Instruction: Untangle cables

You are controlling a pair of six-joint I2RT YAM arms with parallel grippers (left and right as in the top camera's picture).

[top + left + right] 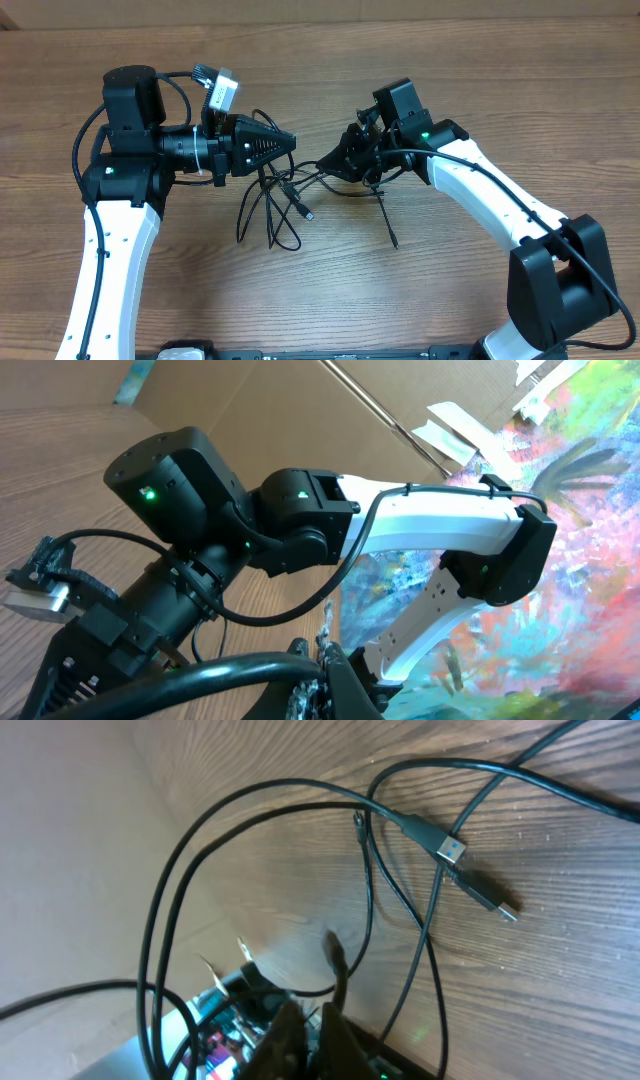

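The cables (275,205) are thin black cords in loose tangled loops between my two grippers, with ends trailing toward the table's front. My left gripper (288,143) points right and is shut on a cable. In the left wrist view the jaws (325,675) pinch a black cord (200,682) that runs off to the left. My right gripper (330,160) points left, close to the left one. In the right wrist view its jaws (308,1020) are shut on a strand (337,960), and the loops (370,890) and two silvery-tipped plugs (450,848) lie beyond on the wood.
The wooden table (450,290) stretches around the tangle. One plug end (308,214) and one straight cord end (393,240) lie in front of the grippers. The right arm's white link (430,525) shows in the left wrist view.
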